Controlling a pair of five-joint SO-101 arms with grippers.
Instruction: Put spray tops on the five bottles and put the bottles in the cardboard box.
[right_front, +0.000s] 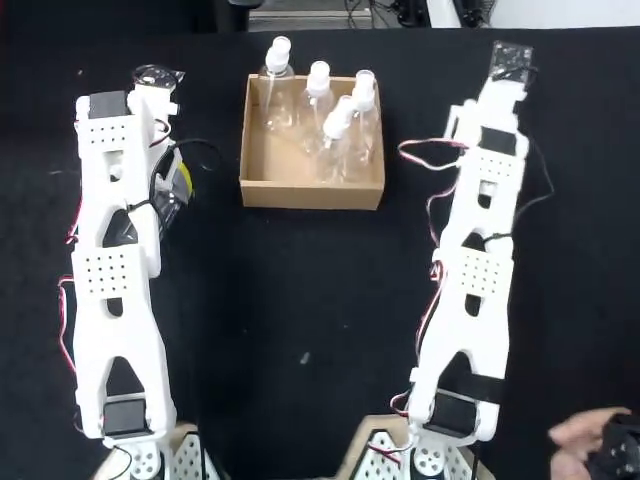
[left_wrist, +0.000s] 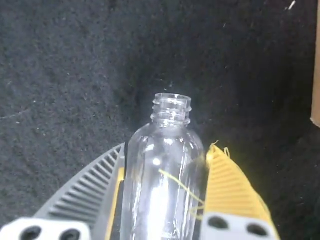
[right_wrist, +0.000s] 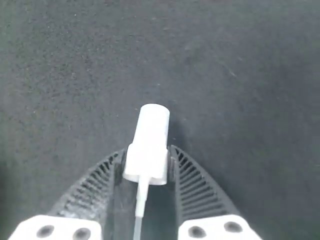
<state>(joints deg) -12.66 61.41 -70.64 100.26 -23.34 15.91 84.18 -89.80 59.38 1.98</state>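
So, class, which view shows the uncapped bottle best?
Left wrist view: the uncapped bottle fills the left gripper, neck bare. The high view leaves it too small to judge; the right wrist view faces a spray top.

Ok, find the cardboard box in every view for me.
High view: cardboard box at the far centre of the black table cloth.
Left wrist view: tan sliver at the frame edge, beyond the uncapped bottle.
Right wrist view: cloth around the claw and its spray top.
Shared landmark: that cloth.

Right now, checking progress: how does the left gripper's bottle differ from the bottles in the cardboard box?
The bottle in the left gripper has a bare neck; the boxed bottles wear white spray tops. It is clamped; they sit in the cardboard box. All are clear.
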